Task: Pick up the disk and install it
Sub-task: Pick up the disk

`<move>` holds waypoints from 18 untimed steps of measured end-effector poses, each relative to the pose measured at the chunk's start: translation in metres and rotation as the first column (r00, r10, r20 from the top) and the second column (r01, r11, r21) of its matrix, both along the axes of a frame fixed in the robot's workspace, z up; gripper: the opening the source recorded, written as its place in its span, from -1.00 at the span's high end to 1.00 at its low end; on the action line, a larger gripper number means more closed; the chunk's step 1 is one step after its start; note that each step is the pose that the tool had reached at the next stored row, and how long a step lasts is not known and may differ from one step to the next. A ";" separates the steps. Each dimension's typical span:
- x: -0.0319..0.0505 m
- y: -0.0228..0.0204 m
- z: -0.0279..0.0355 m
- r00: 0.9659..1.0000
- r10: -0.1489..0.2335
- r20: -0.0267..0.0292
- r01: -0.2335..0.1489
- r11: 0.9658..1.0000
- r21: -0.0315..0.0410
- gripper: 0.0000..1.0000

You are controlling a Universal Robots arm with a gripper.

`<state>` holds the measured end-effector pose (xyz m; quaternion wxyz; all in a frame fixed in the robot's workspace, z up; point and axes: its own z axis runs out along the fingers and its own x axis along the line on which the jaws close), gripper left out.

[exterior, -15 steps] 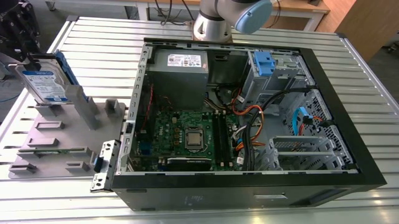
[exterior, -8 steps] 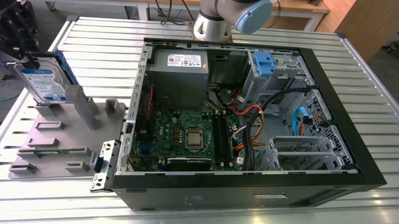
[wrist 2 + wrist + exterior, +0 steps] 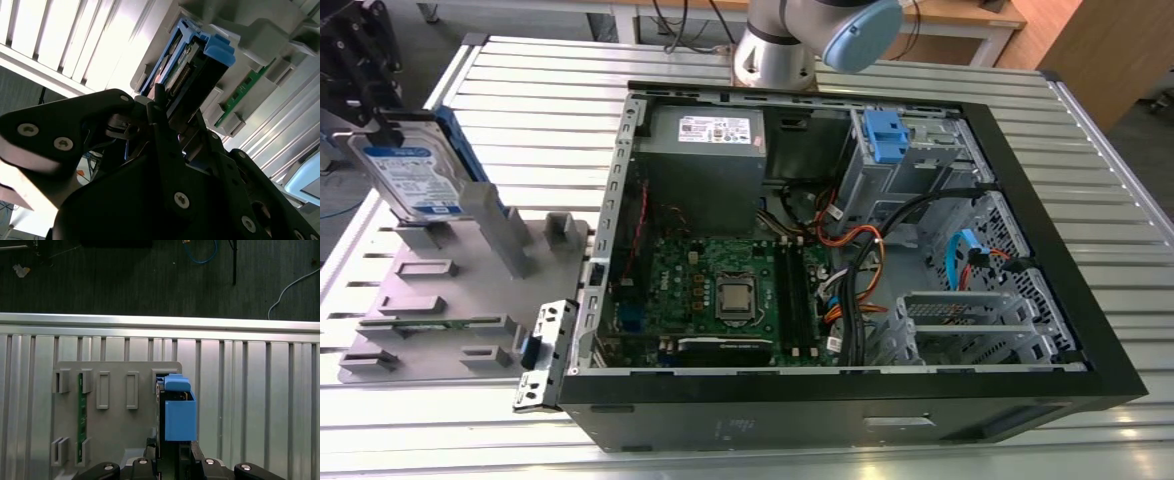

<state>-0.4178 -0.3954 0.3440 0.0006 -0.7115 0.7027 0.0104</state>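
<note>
Black fingers [image 3: 161, 125] of the gripper [image 3: 177, 127] sit close against both faces of the disk [image 3: 187, 75]. They appear to pinch its upper edge, though the contact itself is partly hidden. The disk stands upright on its edge with its blue bracket [image 3: 179, 415] wrapped around it. Its lower end is at a slot of the grey holder rack [image 3: 115, 385], where a green circuit strip [image 3: 80, 410] also rests.

In the exterior view, the gripper [image 3: 376, 115] and disk [image 3: 411, 175] are at the far left of the slatted metal table [image 3: 520, 80]. They are well apart from the open computer case [image 3: 854, 400] and its drive cage [image 3: 907, 140].

The hold looks narrow and high on the disk. I judge that the smooth metal could slide or swing between the pads. Any tilt could also jam the bracket against the slot walls and drag the rack. Loose cables [image 3: 907, 215] beside the cage could snag it.
</note>
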 end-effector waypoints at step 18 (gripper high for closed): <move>0.0000 0.0000 0.0094 1.000 0.000 0.000 0.000 1.000 0.000 0.30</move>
